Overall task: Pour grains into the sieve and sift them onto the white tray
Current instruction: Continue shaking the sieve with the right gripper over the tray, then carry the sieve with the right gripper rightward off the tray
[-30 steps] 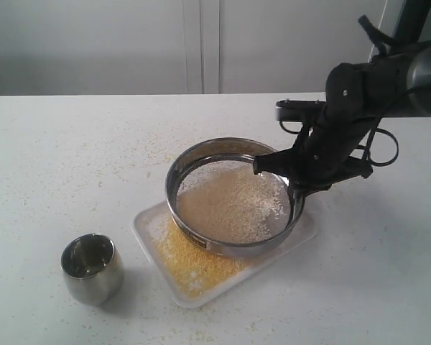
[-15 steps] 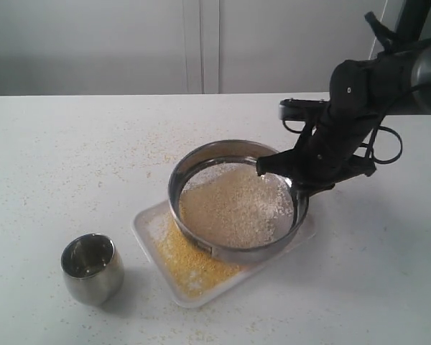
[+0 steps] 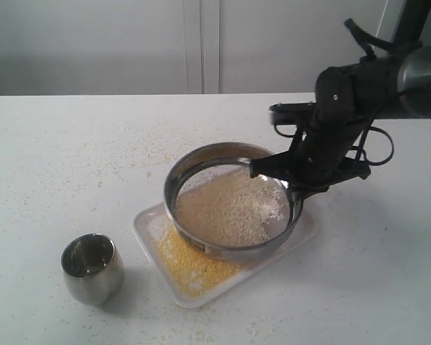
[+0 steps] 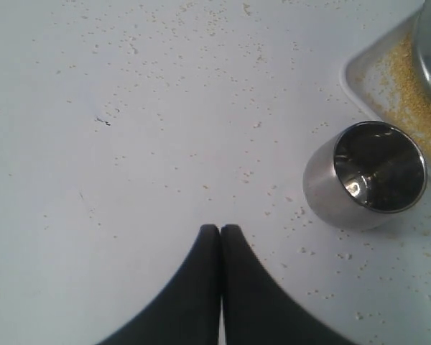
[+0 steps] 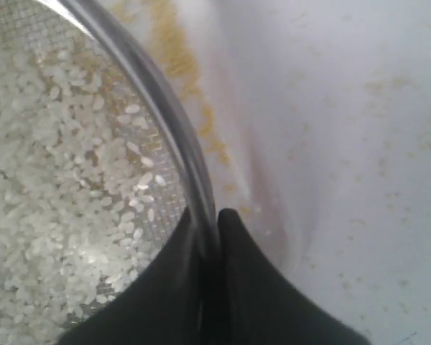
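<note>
The sieve (image 3: pixel 223 152) is gripped at its right rim by the right end effector (image 5: pixel 210 219), jaws narrow. It is extended leftward from that grip, over the white tray (image 3: pixel 145 228) on the bench (image 3: pixel 72 158). The left end effector (image 4: pixel 220 230) is closed, empty and farther off.

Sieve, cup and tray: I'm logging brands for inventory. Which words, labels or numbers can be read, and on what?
No text is readable in any view.
Sieve: any label is too small or blurred to read.
Steel cup, white tray: no print shows.
</note>
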You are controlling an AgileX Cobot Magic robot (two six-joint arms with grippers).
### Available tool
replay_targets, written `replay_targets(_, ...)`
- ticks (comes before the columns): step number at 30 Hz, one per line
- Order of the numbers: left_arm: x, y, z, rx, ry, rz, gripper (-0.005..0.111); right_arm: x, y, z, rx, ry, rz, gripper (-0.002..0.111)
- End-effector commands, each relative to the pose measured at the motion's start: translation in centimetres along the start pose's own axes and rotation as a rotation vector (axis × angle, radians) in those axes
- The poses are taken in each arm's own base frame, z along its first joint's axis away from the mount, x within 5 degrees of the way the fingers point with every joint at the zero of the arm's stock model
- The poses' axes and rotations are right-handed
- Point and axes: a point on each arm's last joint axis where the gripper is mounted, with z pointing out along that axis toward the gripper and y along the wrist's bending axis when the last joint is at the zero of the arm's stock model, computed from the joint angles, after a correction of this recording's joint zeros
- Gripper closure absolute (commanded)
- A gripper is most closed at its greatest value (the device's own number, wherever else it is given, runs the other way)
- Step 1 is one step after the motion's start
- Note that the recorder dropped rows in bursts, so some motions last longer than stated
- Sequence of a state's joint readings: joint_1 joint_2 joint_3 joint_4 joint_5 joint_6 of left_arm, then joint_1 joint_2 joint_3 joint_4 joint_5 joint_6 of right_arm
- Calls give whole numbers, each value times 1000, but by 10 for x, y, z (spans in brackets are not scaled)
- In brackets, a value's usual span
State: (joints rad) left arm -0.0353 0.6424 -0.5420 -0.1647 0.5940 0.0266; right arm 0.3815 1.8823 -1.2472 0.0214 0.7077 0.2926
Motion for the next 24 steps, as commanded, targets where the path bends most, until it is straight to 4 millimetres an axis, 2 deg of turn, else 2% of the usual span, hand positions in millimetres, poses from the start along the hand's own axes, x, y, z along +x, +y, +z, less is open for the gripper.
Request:
replay_targets(1,2,0,0,2,5,-6,107,0,4,-11,-79,16,-63,108)
replay_targets(3,2,0,0,2,5,-6,107,3,14,-12,-87,9,-178,108)
replay_targets(4,2,0,0,2,5,-6,107,-1,11,-12,-59,-32,-141,108)
replay_targets(6,2,0,0,2,5,-6,107,-11,-3,-10,-13,-99,40,108)
replay_targets(8,2,0,0,2,5,-6,107,-13,-9,-7,-40,-87,184,108)
replay_targets(9,2,0,0,2,5,-6,107,-10,-6,-7,-59,-56,149,108)
replay_targets(11,2,0,0,2,5,-6,107,2,12,-9,-105,16,-114,108)
replay_targets(12,2,0,0,2,5,-6,107,4,17,-9,-102,19,-162,108)
replay_targets(13,2,0,0,2,5,-6,107,1,14,-9,-67,-11,-131,108)
replay_targets(16,2,0,0,2,5,-6,107,-8,-3,-8,-22,-64,108,108)
replay_targets(20,2,0,0,2,5,-6,107,-4,-4,-12,-9,-20,23,108)
replay_targets(24,2,0,0,2,5,-6,107,-1,-5,-15,-1,7,23,108)
